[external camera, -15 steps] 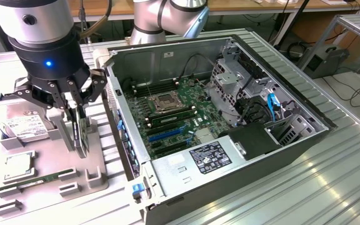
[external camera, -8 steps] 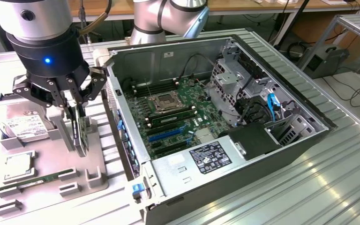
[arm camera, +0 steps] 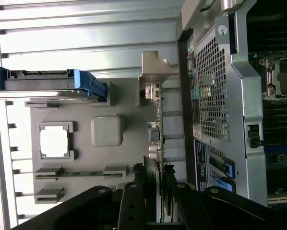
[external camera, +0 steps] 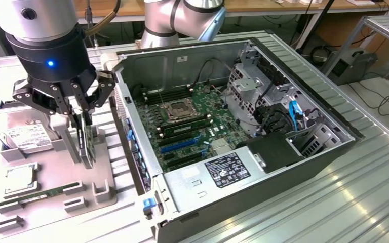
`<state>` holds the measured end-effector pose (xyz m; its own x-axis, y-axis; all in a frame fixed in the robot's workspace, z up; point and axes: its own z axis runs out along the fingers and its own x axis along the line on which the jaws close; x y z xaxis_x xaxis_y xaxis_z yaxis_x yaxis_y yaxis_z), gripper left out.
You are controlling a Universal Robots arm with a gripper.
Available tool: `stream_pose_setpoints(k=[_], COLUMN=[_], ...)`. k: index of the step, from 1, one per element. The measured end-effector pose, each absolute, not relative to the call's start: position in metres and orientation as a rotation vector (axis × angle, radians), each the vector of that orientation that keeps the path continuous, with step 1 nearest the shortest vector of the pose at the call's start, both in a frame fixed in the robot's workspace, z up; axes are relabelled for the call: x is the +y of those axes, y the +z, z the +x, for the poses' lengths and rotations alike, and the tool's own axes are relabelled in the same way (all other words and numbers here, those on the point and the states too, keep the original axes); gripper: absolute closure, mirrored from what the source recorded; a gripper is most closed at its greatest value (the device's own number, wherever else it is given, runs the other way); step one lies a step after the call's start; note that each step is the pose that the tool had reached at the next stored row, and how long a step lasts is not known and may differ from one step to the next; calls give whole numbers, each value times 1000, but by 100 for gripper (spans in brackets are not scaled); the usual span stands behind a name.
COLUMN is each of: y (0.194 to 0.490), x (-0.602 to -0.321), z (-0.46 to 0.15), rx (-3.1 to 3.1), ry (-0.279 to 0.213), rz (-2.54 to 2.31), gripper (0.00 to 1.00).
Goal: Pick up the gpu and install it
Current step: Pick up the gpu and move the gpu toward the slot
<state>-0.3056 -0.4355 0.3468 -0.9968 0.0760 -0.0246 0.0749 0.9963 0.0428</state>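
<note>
Grey plastic tray [external camera: 107, 192] is taking up the left side of the exterior view, and that is where I am working the arm. I am holding the gripper [external camera: 85, 134] over the tray's near middle, in the upper left of that frame, with its black fingers [external camera: 79, 124] reaching straight down. The jaws are clenching on the graphics card [external camera: 89, 149], which is hanging upright in the air above the tray, its lower part showing below the fingertips. Through the wrist camera I am seeing the card [arm camera: 154, 124] edge-on, its silver end bracket pointing away from the gripper [arm camera: 155, 191] and the fingers pressing in on both faces. Beside the card, toward the exterior view's left, a hard drive [external camera: 22, 134] is sitting propped in its holder, with a square processor chip [external camera: 20, 178] and a narrow green memory stick [external camera: 36, 195] lying in their own recesses nearer the lower left corner. An open computer case [external camera: 174, 55] is lying just beside the tray, filling the centre and right, its motherboard [external camera: 188, 126] facing up.
</note>
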Motion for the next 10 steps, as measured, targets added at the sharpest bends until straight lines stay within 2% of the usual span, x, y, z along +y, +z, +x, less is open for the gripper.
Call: stream_pose_setpoints(k=[10], y=[350], x=[-436], z=[-306], rx=[3113], ry=[65], rz=[118], gripper=[73])
